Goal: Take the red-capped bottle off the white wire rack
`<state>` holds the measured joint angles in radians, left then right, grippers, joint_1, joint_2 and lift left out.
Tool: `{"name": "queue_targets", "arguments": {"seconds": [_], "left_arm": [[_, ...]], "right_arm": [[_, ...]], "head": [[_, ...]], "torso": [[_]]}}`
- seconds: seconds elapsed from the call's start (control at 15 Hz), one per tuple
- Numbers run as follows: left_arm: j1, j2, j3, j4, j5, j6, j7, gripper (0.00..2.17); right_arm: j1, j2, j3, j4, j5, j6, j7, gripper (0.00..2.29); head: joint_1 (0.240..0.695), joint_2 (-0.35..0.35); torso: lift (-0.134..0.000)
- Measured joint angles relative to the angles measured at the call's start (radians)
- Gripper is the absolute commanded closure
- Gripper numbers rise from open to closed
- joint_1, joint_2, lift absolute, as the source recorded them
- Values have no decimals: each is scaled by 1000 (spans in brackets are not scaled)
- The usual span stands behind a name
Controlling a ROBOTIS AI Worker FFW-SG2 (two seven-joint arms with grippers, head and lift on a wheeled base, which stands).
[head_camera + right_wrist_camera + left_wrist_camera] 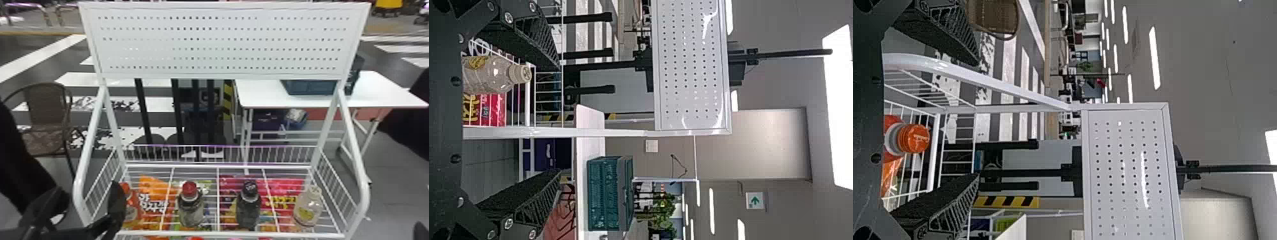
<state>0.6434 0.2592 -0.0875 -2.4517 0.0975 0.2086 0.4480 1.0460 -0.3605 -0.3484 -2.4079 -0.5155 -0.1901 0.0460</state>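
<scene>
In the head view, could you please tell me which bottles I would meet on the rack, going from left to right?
Orange-capped bottle → red-capped bottle → black-capped bottle → clear bottle with a pale cap

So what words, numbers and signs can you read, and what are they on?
Orange snack bag: white letters, too blurred.
Red snack bag: yellow letters, too blurred.
Orange plastic bottle cap: pale writing, too small.
Clear bottle with a cream cap: yellow label, too blurred.
Green-and-white wall sign: an arrow, no readable words.
No words or numbers are clear enough to quote.
</scene>
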Motion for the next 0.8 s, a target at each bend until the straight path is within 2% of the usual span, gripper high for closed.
{"name": "queue_targets", "arguments": {"seconds": [0.8], "left_arm": [[4, 0, -19, 12, -4, -7, 3, 90]], "right_arm": [[-20, -3, 7, 24, -1, -1, 1, 171]], "head": [[499, 0]], "torso": [[0]]}}
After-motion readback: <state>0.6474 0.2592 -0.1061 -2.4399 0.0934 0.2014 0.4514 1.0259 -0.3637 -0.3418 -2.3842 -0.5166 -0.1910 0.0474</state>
